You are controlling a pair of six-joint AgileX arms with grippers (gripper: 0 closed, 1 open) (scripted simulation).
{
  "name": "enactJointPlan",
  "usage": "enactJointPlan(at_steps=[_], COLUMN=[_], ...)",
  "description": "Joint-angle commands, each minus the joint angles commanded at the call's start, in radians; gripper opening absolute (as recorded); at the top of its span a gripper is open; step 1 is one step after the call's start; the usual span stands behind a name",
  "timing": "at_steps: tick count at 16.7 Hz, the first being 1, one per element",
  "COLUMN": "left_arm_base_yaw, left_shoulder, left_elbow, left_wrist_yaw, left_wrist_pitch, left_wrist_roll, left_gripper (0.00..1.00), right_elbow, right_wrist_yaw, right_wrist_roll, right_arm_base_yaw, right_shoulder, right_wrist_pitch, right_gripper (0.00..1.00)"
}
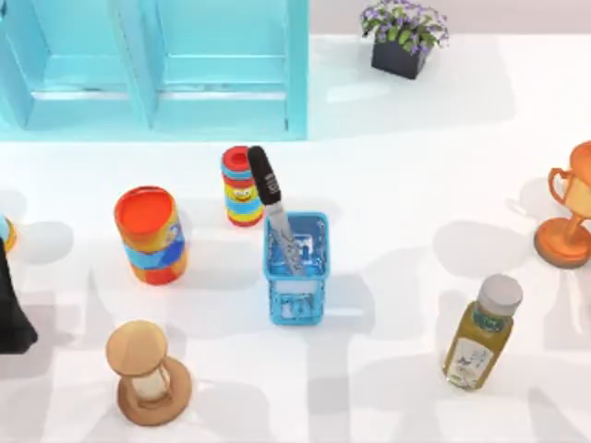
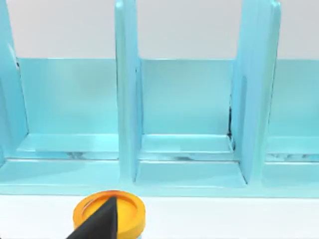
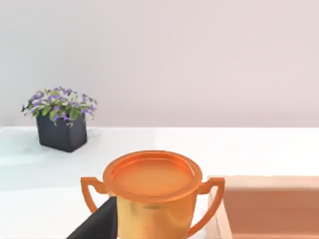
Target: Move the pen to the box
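From above, the pen (image 1: 274, 218) stands tilted in the blue basket (image 1: 297, 277) near the middle of the table (image 1: 406, 185), its silvery barrel down inside the basket and its black top leaning out toward the striped can (image 1: 241, 185) just behind it. An orange can (image 1: 150, 234) stands to the left of the basket, an hourglass (image 1: 148, 373) in front of that. A juice bottle (image 1: 481, 332) lies to the right, a trophy (image 1: 569, 205) stands at the right edge and a flowerpot (image 1: 404, 37) at the back. My left arm (image 1: 14, 305) sits parked at the left edge.

My left wrist camera faces the blue shelf (image 2: 179, 124), with an orange lid (image 2: 109, 213) in front. I cannot tell how my left fingers stand.

My right wrist camera looks over the trophy (image 3: 152, 191) toward the flowerpot (image 3: 61, 118). I cannot tell my right fingers' state either.
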Motion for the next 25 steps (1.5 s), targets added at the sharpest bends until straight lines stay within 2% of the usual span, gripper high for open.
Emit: enactJointPlan(at_steps=[4, 7, 20, 25], left_arm_base_yaw=[0.000, 0.000, 0.000, 0.000], left_shoulder=[0.000, 0.000, 0.000, 0.000], left_elbow=[0.000, 0.000, 0.000, 0.000], left_wrist_yaw=[0.000, 0.000, 0.000, 0.000], left_wrist_pitch=[0.000, 0.000, 0.000, 0.000], left_wrist_roll=[0.000, 0.000, 0.000, 0.000], left_gripper=[1.00, 1.00, 1.00, 1.00], right_elbow=[0.013, 0.072, 0.539, 0.678], right_wrist_yaw=[-0.004, -0.023, -0.180, -0.226], right_wrist_roll=[0.004, 0.011, 0.052, 0.066], right_arm_base_yaw=[0.012, 0.065, 0.483, 0.607], right_shoulder=[0.030, 0.150, 1.142, 1.439], right_wrist_pitch=[0.003, 0.022, 0.183, 0.229], right_gripper=[1.00, 1.00, 1.00, 1.00])
